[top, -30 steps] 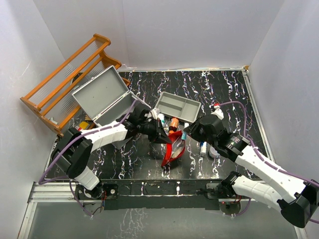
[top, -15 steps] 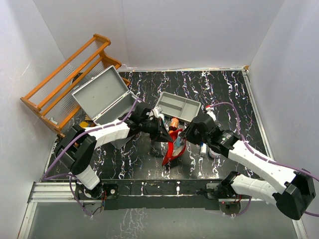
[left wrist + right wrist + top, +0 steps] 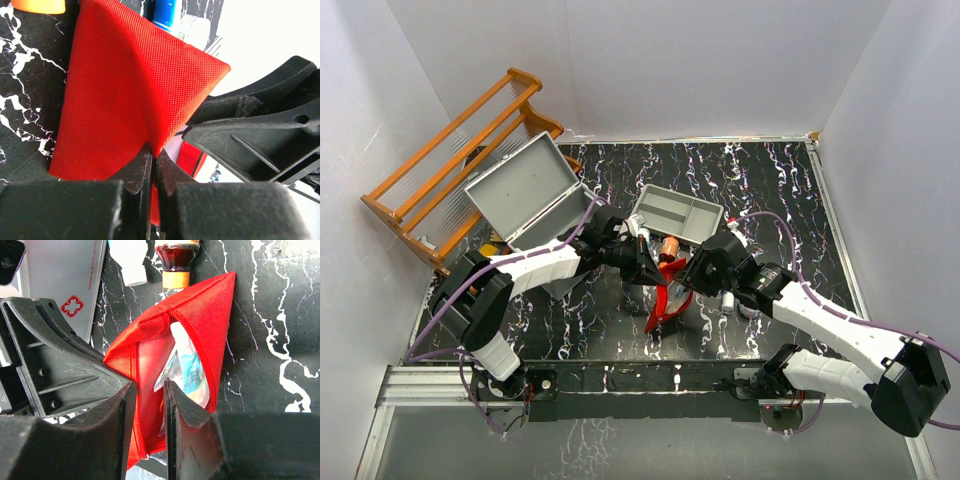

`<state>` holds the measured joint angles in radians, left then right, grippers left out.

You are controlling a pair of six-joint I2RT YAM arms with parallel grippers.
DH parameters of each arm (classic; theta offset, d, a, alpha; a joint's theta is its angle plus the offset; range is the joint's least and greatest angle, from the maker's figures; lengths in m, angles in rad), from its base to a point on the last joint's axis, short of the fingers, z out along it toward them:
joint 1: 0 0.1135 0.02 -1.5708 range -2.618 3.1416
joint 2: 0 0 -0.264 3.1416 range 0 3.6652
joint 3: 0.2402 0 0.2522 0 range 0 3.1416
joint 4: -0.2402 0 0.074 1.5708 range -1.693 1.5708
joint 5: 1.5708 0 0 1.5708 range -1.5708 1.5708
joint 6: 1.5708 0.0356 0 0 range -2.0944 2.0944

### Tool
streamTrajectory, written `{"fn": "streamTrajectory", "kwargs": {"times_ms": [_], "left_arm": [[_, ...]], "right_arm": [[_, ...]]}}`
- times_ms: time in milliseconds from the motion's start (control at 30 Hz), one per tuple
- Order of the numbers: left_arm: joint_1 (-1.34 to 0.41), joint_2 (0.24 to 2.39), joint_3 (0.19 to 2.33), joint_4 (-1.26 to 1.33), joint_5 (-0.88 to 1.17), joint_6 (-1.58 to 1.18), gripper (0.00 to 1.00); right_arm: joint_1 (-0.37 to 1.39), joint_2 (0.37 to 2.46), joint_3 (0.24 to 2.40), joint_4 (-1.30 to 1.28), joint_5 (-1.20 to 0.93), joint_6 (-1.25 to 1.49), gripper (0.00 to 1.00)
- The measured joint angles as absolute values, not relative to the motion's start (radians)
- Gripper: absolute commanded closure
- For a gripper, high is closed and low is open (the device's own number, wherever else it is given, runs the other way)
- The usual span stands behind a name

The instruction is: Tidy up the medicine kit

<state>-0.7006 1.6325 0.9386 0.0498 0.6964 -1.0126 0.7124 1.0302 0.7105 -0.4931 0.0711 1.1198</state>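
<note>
The medicine kit (image 3: 525,192), a grey metal case, stands with its lid up at the left of the table. Both grippers meet at a red fabric pouch (image 3: 669,297) in the middle. In the left wrist view my left gripper (image 3: 152,152) is shut on a pinched fold of the pouch (image 3: 130,90). My right gripper (image 3: 147,390) is open, with one finger inside the pouch's mouth and the other outside its zip rim (image 3: 135,352). Paper sachets (image 3: 187,367) show inside the pouch.
A shallow grey three-compartment tray (image 3: 677,213) lies behind the pouch. A brown bottle with an orange cap (image 3: 176,260) and a white bottle (image 3: 131,262) lie beside it, and more small items (image 3: 730,298) right of the pouch. A wooden rack (image 3: 460,160) leans at the far left.
My right gripper has moved left to the pouch and its jaws have spread wider at the pouch's mouth. The left gripper still pinches the pouch in the same place.
</note>
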Motion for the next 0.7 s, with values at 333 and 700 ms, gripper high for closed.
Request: {"fn": "streamTrajectory", "kwargs": {"times_ms": [333,700], "left_arm": [[-0.701,1.633,0.939,0.048,0.698,-1.002,1.00],[-0.701,1.633,0.939,0.049,0.699,-0.998,1.00]], "right_arm": [[0.712,1.192,0.783,-0.533,0.118,0.978,0.70],[0.712,1.234,0.812,-0.577,0.155,0.915,0.89]]}}
